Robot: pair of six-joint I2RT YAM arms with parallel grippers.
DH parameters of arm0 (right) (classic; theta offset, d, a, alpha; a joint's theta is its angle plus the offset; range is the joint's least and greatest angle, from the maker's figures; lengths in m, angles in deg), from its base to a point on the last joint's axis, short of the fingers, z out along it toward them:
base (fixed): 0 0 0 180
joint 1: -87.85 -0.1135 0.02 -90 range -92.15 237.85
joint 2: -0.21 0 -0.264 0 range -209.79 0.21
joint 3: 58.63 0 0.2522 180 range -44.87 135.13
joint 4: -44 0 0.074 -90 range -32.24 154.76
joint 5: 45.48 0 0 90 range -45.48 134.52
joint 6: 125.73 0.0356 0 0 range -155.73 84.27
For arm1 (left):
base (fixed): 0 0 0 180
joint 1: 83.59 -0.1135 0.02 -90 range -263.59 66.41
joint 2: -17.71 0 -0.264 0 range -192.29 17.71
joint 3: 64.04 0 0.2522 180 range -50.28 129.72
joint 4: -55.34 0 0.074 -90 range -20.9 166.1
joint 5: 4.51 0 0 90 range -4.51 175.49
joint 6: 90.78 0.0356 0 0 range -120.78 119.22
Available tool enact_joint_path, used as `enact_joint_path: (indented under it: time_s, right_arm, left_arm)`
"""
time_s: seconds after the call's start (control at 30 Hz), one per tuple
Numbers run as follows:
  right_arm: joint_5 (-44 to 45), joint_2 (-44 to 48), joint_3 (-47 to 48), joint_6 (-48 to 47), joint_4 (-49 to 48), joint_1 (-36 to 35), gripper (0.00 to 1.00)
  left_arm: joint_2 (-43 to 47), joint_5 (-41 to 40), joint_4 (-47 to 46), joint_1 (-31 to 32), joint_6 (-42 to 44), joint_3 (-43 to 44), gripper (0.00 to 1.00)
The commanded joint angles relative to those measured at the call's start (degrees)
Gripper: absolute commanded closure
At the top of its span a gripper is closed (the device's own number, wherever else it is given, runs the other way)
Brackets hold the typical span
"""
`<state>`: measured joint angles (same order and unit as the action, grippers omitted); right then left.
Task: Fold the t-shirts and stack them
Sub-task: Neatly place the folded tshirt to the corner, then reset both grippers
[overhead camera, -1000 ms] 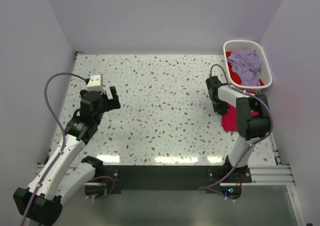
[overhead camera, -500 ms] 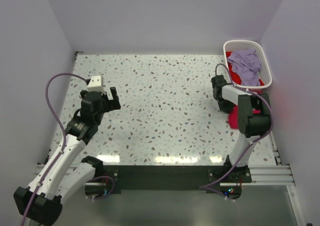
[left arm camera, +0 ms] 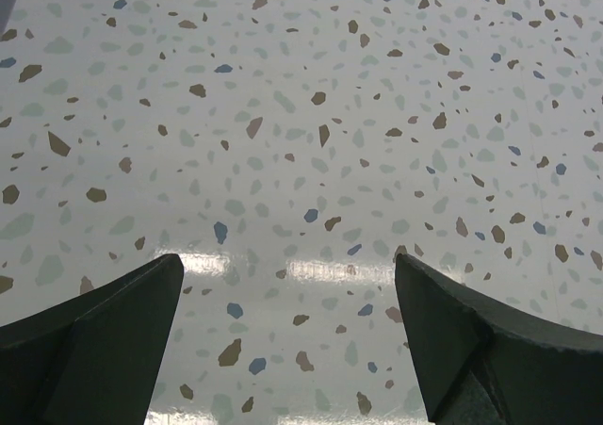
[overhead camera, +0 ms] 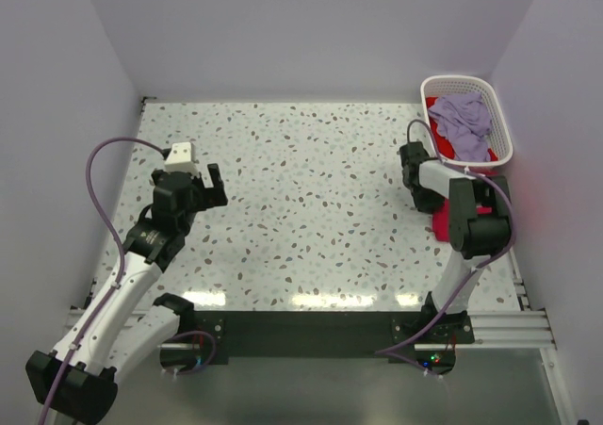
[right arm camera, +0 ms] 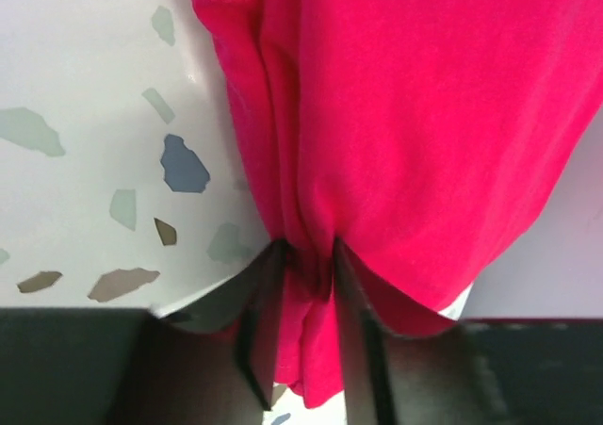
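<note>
The right end effector is opening on a bunch of the red t-shirt, the cloth gathered into tight pleats between its 2 fingers. Seen from above, that shirt sits at the right edge of the table, just near of the white basket, which holds the lavender t-shirt on top of more red cloth. The shirt rests on the table.

The left end effector is spread wide with nothing in it, over bare table far to the left.

The shirt looks light, limp and not fragile. Held at 1 point it will likely sag into a rope rather than open flat. A better hold would be 2 separate spots along a hem or the shoulders, 1 per arm, so it spreads out before folding.
</note>
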<state>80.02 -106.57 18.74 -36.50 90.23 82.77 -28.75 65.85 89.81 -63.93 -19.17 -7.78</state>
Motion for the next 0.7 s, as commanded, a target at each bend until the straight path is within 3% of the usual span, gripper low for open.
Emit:
enact_joint_path:
  time_s: [0.0,0.2,0.37,0.43,0.5,0.67]
  right_arm:
    - [-3.84,3.49,-0.33,3.49,0.05,0.51,0.66]
    - [-17.01,18.77,0.89,10.52,5.67,-1.51,0.35]
    - [-21.97,39.40,3.97,14.65,14.87,-1.51,0.14]
    - [-21.89,45.23,6.60,16.33,17.79,-1.51,0.13]
    - [-21.53,53.93,7.83,17.04,20.26,-1.51,0.03]
    - [-20.13,69.40,7.93,16.42,21.94,-1.51,0.01]
  left_arm:
    - [0.40,-0.84,-0.93,0.38,0.46,-0.14,0.00]
    - [1.98,-1.98,-0.15,0.29,0.02,0.56,0.00]
    - [3.82,-5.05,9.51,0.38,-2.34,4.60,0.00]
    - [5.49,-5.76,13.89,0.38,-2.96,6.97,0.00]
    - [6.73,-6.20,18.28,0.29,-4.10,10.21,0.00]
    - [11.73,-6.38,24.11,0.29,-6.21,16.29,0.00]
